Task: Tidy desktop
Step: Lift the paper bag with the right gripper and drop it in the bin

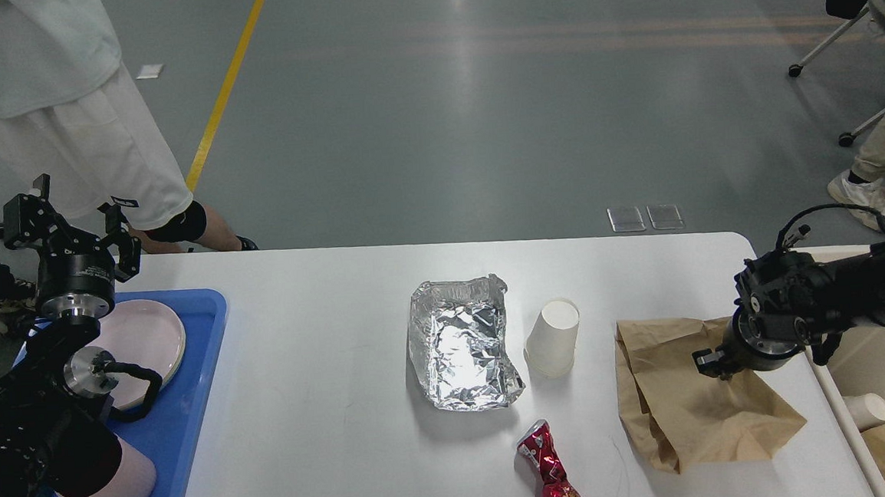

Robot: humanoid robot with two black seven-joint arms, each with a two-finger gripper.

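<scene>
White surface (331, 440) with rounded far corners, blue tray (192, 417) at its left edge, crumpled foil (460, 347) near the middle, upturned paper cup (553, 338) just beside it, crushed red can (550, 468) at the near edge, brown paper bag (683, 410) by the right edge.

No readable text anywhere. Crushed red metal drink can (551, 472) has white markings on it, too crumpled and small to read. Small dark tag on the hem of the bystander's white shorts (124, 202) carries light lettering, too blurred to make out. Other items show no markings.
</scene>
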